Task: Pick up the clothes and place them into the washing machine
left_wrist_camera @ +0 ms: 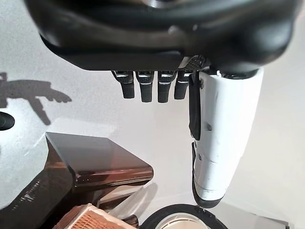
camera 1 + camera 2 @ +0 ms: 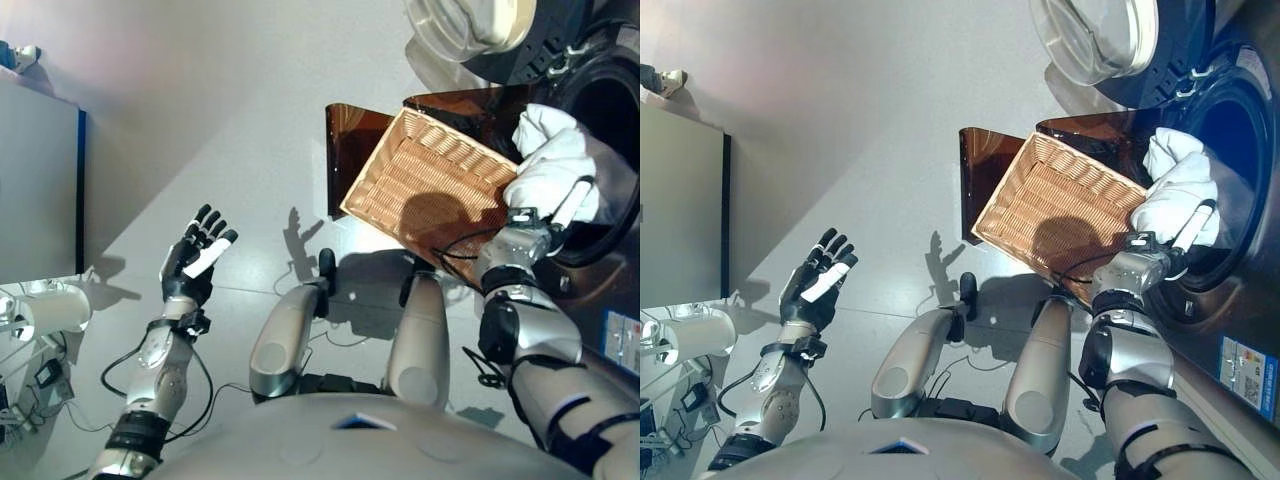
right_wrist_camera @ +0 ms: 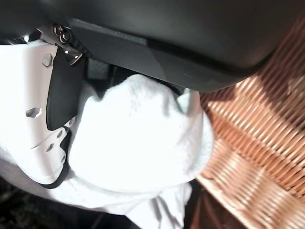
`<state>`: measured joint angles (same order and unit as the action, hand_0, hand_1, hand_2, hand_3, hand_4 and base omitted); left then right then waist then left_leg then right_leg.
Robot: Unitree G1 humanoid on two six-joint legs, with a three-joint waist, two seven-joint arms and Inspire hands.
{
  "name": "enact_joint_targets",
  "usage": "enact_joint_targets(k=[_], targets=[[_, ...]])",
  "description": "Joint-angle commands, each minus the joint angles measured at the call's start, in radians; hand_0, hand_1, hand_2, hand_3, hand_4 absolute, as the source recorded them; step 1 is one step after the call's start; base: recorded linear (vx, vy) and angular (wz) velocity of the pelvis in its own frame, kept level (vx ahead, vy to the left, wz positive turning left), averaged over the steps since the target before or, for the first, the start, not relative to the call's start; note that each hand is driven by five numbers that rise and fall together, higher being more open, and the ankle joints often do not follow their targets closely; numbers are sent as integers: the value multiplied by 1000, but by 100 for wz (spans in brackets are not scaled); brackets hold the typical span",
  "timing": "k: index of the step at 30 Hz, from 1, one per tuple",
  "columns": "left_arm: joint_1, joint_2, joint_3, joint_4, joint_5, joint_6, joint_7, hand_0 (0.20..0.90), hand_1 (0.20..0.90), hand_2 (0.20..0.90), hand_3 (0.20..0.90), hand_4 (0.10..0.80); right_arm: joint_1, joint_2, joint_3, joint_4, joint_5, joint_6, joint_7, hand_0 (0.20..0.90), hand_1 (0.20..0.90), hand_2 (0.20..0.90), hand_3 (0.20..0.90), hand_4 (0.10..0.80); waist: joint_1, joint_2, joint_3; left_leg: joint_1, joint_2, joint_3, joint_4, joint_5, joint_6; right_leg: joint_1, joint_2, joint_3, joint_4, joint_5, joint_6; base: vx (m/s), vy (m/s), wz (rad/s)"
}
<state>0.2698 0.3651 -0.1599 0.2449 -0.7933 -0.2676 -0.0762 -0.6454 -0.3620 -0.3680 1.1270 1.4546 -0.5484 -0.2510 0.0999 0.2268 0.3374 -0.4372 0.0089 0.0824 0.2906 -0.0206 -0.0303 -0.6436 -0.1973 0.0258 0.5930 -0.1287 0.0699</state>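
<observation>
Over on the left, the left robot hand is raised clear of everything, palm inward, fingers straight and spread, holding nothing; I'd guess it is kept out there for balance or simply to stay out of the way. Moving across, a brown translucent stand sits on the pale floor, and a wicker basket rests tilted on it, its open side tipped toward the robot so the inside is easy to reach. The basket looks empty from here. Further right, the right robot hand reaches forward past the basket's far corner, thumb and fingers clenched around a bundle of white clothes, which the wrist view shows bunched tight against the palm. The bundle is held right at the dark round mouth of the washing machine, whose door stands swung open above. To my eye the load is at the opening but not yet let go inside
</observation>
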Motion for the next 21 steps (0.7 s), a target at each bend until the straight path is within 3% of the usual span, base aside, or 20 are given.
enact_joint_targets(k=[1,14,21], targets=[[4,69,28,-67,-21,-72,2,900,900,900,900,800,-87,-100,-18,-54,-9,-93,-6,200,200,200,200,300,22,5,-60,-83,-30,13,-5,24,7,3,-13,-5,-53,27,10,0,0,0],[32,91,71,-91,-36,-86,17,900,900,900,900,800,-124,-362,-109,-145,-135,-226,-208,200,200,200,200,300,-6,22,-79,-121,-33,23,29,10,2,-42,-15,21,-3,9,11,4,7,0],[44,95,90,-98,-45,-85,25,900,900,900,900,800,-147,-417,-120,-196,-172,-291,-283,200,200,200,200,300,-16,17,-95,-134,-31,33,45,-4,4,-61,-12,32,10,10,10,2,5,-1]])
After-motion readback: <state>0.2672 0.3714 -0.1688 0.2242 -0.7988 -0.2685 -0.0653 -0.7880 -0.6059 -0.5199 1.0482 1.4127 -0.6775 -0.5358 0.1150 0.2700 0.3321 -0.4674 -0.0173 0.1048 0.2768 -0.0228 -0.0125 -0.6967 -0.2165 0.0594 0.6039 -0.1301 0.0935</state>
